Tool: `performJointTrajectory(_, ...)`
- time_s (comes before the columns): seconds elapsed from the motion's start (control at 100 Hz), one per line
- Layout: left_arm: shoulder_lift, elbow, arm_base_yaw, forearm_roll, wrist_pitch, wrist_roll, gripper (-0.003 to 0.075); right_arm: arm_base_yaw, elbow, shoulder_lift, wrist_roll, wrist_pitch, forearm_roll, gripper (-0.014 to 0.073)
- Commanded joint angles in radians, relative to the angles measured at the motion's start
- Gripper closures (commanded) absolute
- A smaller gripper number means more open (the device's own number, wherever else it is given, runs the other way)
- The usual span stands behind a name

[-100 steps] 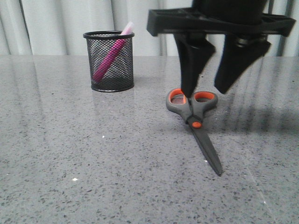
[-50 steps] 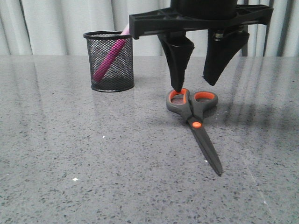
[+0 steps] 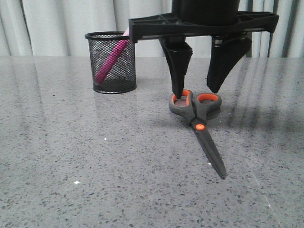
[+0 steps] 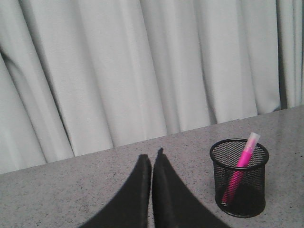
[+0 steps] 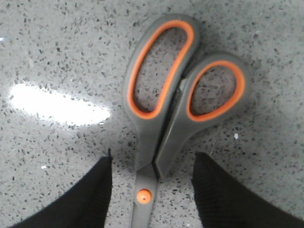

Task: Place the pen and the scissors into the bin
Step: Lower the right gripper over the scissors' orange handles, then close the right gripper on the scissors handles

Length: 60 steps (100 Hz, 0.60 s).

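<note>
Right gripper, front view: our right gripper hangs over the scissors with its jaws spread wide, holding nothing; one fingertip sits at the left orange loop, the other above the right loop.
Scissors, front view: we see them flat on the table, blades closed and pointing toward us.
Bin and pen, front view: the bin stands upright, well apart from the scissors, with the pen leaning inside it.
Left gripper, left wrist view: our left gripper is closed on nothing, near the bin, where the pen rests.
Right wrist view: our right gripper straddles the scissors near the pivot, both fingers apart from the handles.
Risk: we judge that a squeeze on this flat, low tool could make the fingers slide over it, or pinch one handle and swing the blades open.
</note>
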Motion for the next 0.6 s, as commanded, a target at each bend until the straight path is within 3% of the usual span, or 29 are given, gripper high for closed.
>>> performJointTrajectory(0.0, 0.002, -0.028, -0.019, -0.03, -0.028, -0.01, 0.0742, -0.002, -0.029, -0.034, 0.01, -0.016, 0.006, 0.0223)
performJointTrajectory(0.59, 0.002, -0.028, -0.036, -0.03, -0.04, -0.01, 0.0742, -0.002, 0.029, -0.031, 0.012, -0.069, 0.014, 0.0206)
